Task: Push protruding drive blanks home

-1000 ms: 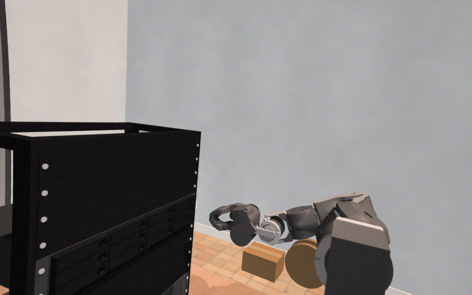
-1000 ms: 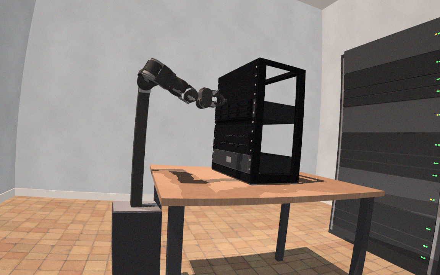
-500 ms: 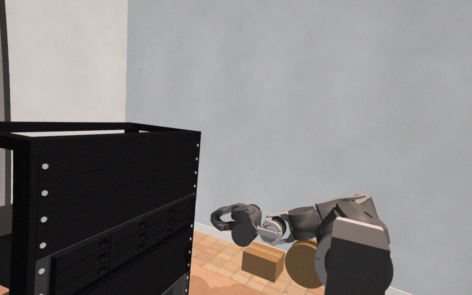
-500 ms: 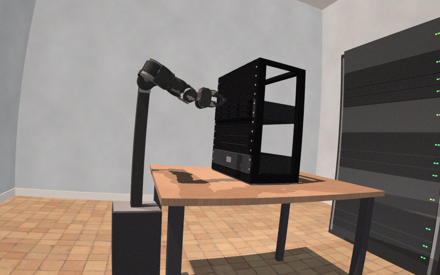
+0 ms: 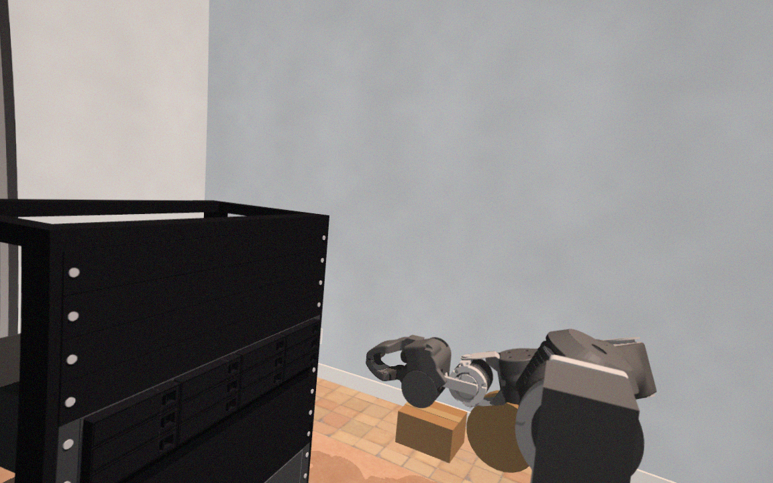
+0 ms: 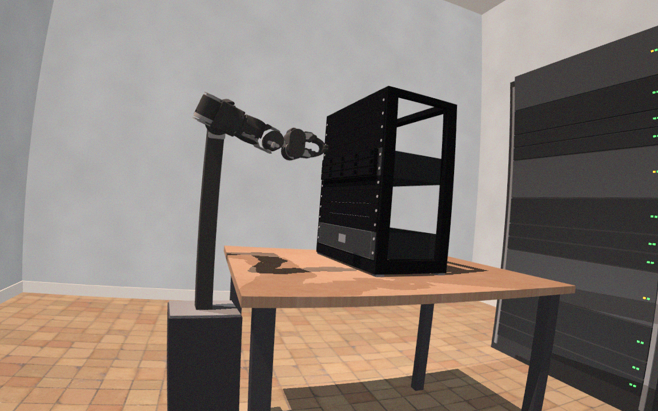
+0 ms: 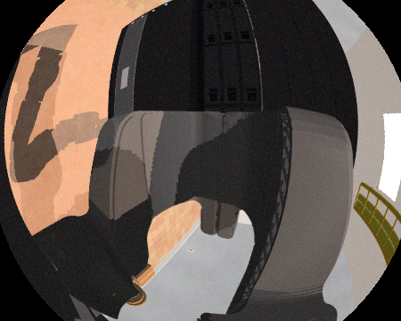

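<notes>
The black rack point(image 5: 36, 336) point(image 6: 384, 225) stands upright on the table. The chassis front shows three rows of four dark drive blanks point(image 5: 128, 423) point(image 6: 348, 167) point(image 7: 227, 67) with square latch recesses. In the top view the near columns look even with each other; the dark faces hide small depth differences, and the far column is hard to judge. My gripper point(image 5: 372, 364) point(image 6: 325, 148) point(image 7: 226, 176) is shut with nothing between its fingertips. It is in front of the rack, beyond the far side edge in the top view. No contact with a blank is visible.
The wooden table point(image 6: 423, 287) carries the rack. A cardboard box point(image 5: 422, 433) and a round brown object point(image 5: 497, 441) are in the background. A tall server cabinet point(image 6: 587, 178) stands behind to the right. The arm's post point(image 6: 208, 220) rises left of the table.
</notes>
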`<state>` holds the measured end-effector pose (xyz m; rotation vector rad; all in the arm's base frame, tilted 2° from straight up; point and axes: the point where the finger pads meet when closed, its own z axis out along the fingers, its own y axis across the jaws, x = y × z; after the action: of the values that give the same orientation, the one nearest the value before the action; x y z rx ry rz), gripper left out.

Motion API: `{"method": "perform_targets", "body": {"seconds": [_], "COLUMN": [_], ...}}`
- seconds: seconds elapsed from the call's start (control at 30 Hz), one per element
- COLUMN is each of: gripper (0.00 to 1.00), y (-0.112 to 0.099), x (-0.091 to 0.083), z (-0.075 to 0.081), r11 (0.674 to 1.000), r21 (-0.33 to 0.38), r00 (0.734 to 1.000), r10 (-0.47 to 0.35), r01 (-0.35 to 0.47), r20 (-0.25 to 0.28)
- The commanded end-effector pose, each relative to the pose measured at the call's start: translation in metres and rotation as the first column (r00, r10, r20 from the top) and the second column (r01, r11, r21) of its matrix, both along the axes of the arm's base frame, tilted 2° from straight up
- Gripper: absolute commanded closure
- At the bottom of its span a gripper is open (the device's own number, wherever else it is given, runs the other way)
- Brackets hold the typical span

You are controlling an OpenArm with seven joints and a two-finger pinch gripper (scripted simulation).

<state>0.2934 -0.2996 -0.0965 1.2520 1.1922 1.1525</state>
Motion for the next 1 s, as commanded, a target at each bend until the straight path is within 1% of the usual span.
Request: {"method": "perform_targets", "body": {"seconds": [0.0, 0.13, 0.2, 0.5, 0.63, 0.7, 0.77, 0.87, 0.97], "gripper": [1.00, 1.00, 1.00, 1.00, 1.00, 1.00, 1.00, 1.00, 1.00], "y": [0.003, 0.002, 0.002, -0.002, -0.003, -0.004, -0.004, -0.005, -0.005], "x": [-0.004, -0.026, -0.026, -0.079, -0.098, -0.105, -0.105, -0.111, -0.115], "z": [0.001, 0.003, 0.003, 0.008, 0.009, 0.009, 0.009, 0.009, 0.009], "r11": [1.000, 1.000, 1.000, 1.000, 1.000, 1.000, 1.000, 1.000, 1.000], "r21": [-0.012, -0.012, -0.012, -0.017, -0.018, -0.017, -0.017, -0.016, -0.017], "r00": [1.000, 1.000, 1.000, 1.000, 1.000, 1.000, 1.000, 1.000, 1.000], "r10": [0.018, 0.018, 0.018, 0.012, 0.013, 0.011, 0.011, 0.010, 0.011], "r01": [-0.018, -0.018, -0.018, -0.012, -0.013, -0.011, -0.011, -0.010, -0.011], "r20": [-0.004, -0.004, -0.004, 0.000, -0.001, -0.001, -0.001, -0.002, -0.002]}}
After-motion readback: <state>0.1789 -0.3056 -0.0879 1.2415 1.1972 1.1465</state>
